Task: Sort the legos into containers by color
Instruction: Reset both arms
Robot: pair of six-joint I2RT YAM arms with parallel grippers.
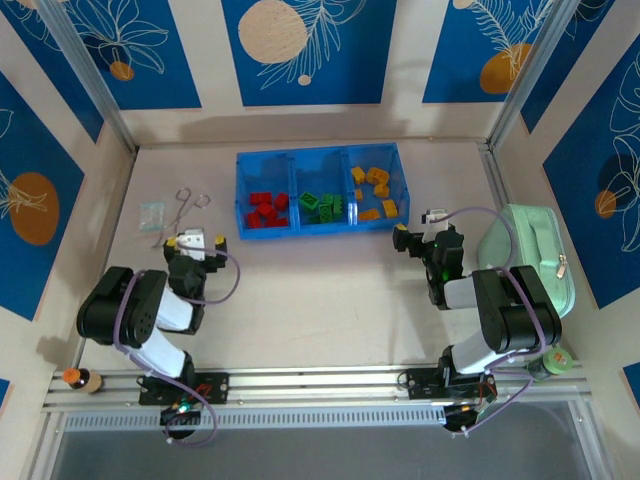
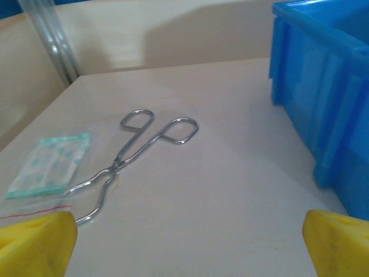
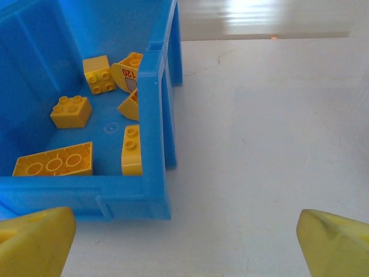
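Legos [image 1: 325, 207] lie sorted by color inside the tray [image 1: 300, 227]; my left claw [image 2: 184, 242] and right claw [image 3: 184, 242] hang wide, empty; I'd scan beside it for strays.

The translucent blue plastic three-compartment tray [image 1: 318, 160] holds small red studded plastic bricks [image 1: 267, 211] at its nine o'clock end, green bricks [image 1: 325, 207] centrally and orange-yellow bricks [image 1: 376, 188] at three o'clock. The blue wall panels [image 1: 300, 50] carry white leaf outlines and cream or orange discs.
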